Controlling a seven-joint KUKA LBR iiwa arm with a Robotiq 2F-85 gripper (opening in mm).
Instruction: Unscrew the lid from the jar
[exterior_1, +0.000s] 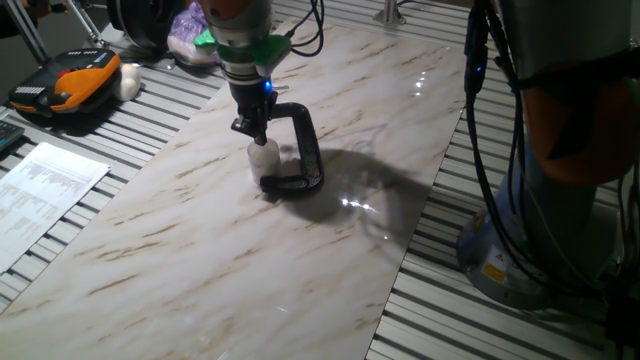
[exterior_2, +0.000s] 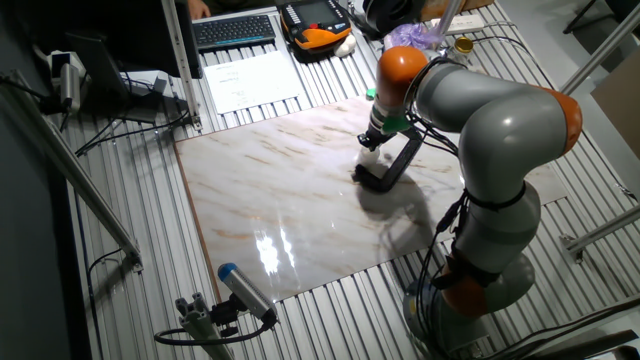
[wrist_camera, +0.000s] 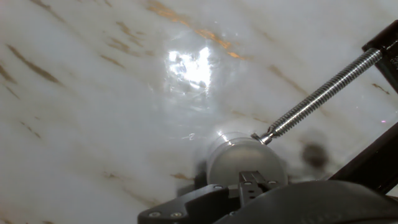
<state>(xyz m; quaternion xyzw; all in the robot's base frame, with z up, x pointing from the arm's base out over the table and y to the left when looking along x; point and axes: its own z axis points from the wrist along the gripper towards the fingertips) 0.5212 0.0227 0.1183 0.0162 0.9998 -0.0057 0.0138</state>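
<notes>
The jar (exterior_1: 263, 166) is a tiny clear cylinder standing on the marble slab, held in the black C-clamp (exterior_1: 300, 150). Its whitish round lid (exterior_1: 262, 152) sits on top of it. In the hand view the lid (wrist_camera: 245, 158) is a pale dome, and the tip of the clamp's metal screw (wrist_camera: 320, 93) touches its side. My gripper (exterior_1: 252, 130) hangs directly over the lid, very close to its top. Its fingertips (wrist_camera: 252, 182) are pressed together, with nothing between them. In the other fixed view the gripper (exterior_2: 375, 140) hides little of the jar.
The marble slab (exterior_1: 200, 230) lies on a slatted metal table. An orange and black case (exterior_1: 70, 85) and a paper sheet (exterior_1: 45, 190) lie off the slab's left side. The arm's base (exterior_1: 540, 240) stands at the right. A blue-tipped camera is mounted near the slab's front edge.
</notes>
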